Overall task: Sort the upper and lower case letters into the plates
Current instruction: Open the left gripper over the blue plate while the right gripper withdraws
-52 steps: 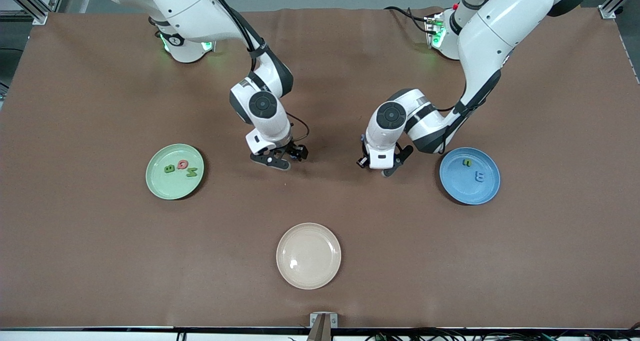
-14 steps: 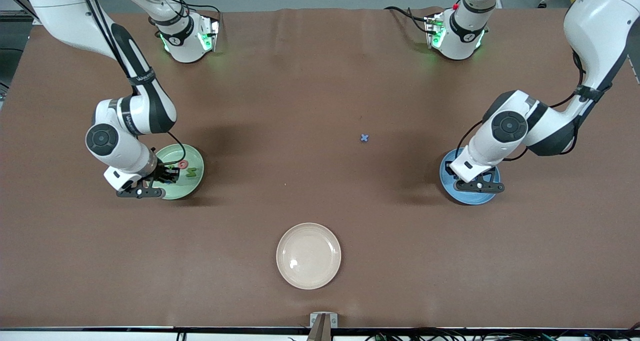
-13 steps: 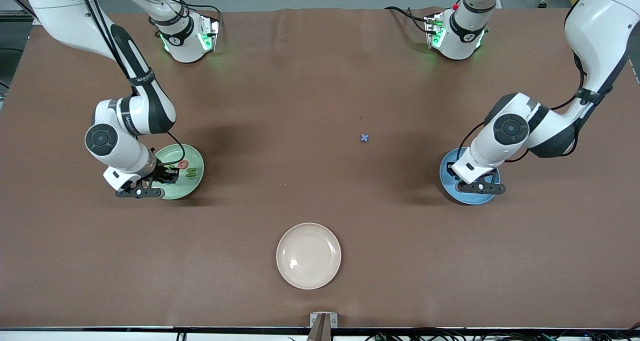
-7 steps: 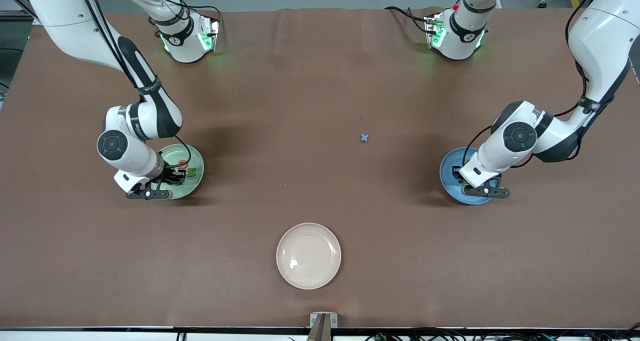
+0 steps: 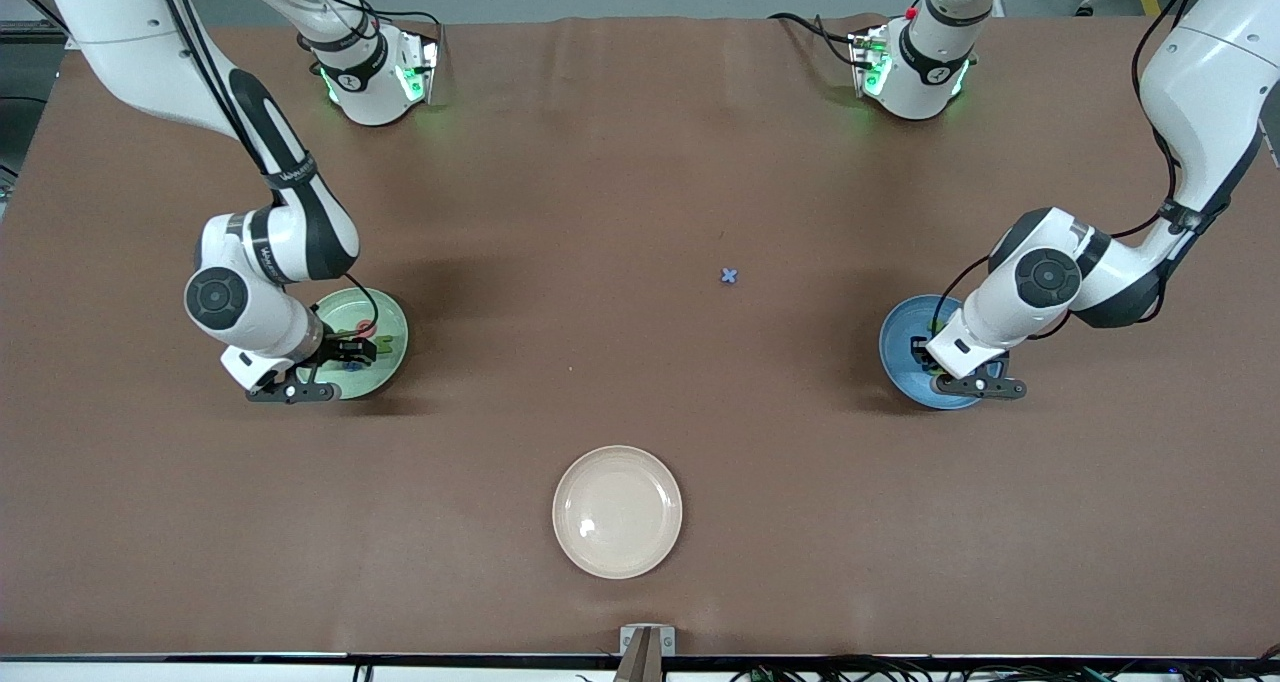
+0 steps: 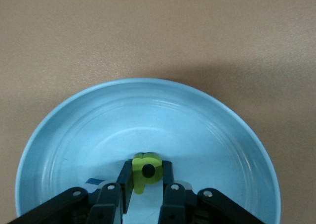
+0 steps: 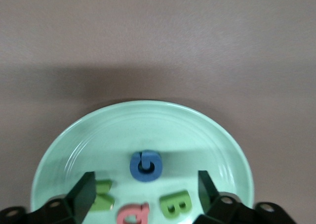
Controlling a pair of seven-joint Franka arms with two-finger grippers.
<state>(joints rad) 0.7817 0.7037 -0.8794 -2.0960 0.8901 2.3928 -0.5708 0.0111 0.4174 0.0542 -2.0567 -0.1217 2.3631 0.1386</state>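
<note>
- Light green plate [image 7: 219, 135], toward the right arm's end of the tabletop [image 5: 640, 162], holds four letters: blue G [image 7: 145, 165], green N [image 7: 102, 194], red Q [image 7: 132, 214], green B [image 7: 176, 204].
- Right pincer [image 7: 145, 189] hangs over that plate, fingers spread wide, holding nothing.
- Blue plate [image 6: 74, 125], toward the left arm's end.
- Left pincer [image 6: 145, 182] is over it, pinching one green p [image 6: 146, 171].
- One blue x [image 5: 729, 276] lies on bare tabletop between the two plates.
- One cream-white plate [image 5: 617, 511] sits nearest the front camera.
</note>
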